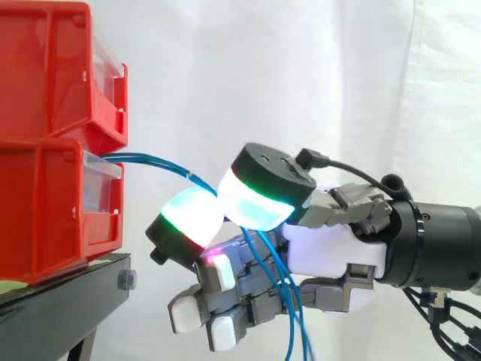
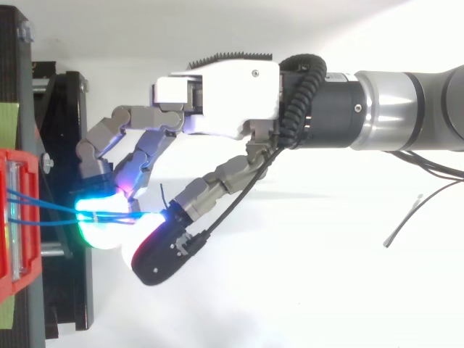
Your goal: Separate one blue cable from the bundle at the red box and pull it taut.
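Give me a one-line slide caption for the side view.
Robot hand pinches blue cables between two glowing pads just off the lower red bin, loose lengths hanging past its palm.

- Bright, even light fills the white curtain (image 1: 316, 68) behind the hand (image 1: 331, 241), leaving it nearly washed out.
- The hand's glowing pads (image 1: 259, 204) burn white at their centres; the cable (image 2: 43, 206) pinched between them shows darker against the glow.
- From above, blue and magenta light spills onto the fingers (image 2: 141, 163).
- A faint, soft shadow lies under the hand.
- Left of the hand, the bins (image 1: 45, 90) are strongly lit and the stand (image 1: 60, 297) stays dark.
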Robot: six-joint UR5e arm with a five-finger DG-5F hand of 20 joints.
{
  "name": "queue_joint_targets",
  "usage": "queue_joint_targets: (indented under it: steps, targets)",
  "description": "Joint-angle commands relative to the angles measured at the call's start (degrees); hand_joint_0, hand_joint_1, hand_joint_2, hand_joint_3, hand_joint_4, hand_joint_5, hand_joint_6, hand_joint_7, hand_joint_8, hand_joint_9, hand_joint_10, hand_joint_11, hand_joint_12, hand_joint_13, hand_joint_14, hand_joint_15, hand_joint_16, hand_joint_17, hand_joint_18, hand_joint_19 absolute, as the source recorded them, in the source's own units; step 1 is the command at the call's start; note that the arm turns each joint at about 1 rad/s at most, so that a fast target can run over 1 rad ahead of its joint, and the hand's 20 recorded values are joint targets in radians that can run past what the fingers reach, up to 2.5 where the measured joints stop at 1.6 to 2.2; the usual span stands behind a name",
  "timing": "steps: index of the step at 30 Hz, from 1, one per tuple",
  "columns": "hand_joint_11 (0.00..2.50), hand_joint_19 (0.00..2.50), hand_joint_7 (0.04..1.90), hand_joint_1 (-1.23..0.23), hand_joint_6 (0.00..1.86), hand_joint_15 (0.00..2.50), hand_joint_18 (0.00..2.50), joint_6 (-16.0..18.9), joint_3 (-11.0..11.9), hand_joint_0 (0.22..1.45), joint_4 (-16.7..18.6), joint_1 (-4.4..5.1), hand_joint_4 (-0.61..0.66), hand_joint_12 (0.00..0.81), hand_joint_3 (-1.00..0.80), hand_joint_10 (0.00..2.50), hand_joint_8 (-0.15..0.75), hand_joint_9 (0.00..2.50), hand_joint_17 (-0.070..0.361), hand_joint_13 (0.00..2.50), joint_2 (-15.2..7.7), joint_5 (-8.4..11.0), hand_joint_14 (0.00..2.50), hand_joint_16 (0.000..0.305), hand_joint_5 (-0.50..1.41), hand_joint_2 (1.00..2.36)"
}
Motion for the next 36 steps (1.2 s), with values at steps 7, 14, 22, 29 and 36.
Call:
queue_joint_targets:
  steps: [7,14,22,29,36]
  targets:
    - [0.89,0.67,1.02,-0.68,0.88,0.51,0.78,0.1,0.1,0.49,-0.8,-0.17,0.16,0.374,-0.5,0.02,0.298,0.97,0.12,0.85,0.0,0.0,0.02,0.053,-0.17,1.0]
    - [0.88,0.69,1.12,-0.57,0.86,0.51,0.77,0.0,0.4,0.56,-1.0,-0.17,0.11,0.353,-0.5,0.02,0.286,0.99,0.11,0.85,0.0,0.09,0.02,0.049,-0.15,1.0]
    - [0.9,0.71,1.22,-0.67,0.87,0.53,0.76,0.0,0.5,0.63,-1.1,-0.17,0.09,0.349,-0.44,0.02,0.285,1.0,0.107,0.86,0.0,0.09,0.02,0.047,-0.15,1.01]
    - [0.91,0.7,1.22,-0.84,0.9,0.54,0.76,0.0,0.6,0.69,-1.1,-0.09,0.03,0.351,-0.35,0.02,0.279,0.95,0.109,0.85,0.0,0.18,0.02,0.048,-0.16,1.01]
    - [0.92,0.72,1.14,-0.81,0.9,0.54,0.76,-0.4,0.5,0.59,-1.1,-0.09,0.12,0.346,-0.5,0.02,0.274,0.95,0.11,0.83,0.0,0.09,0.02,0.049,-0.17,1.0]
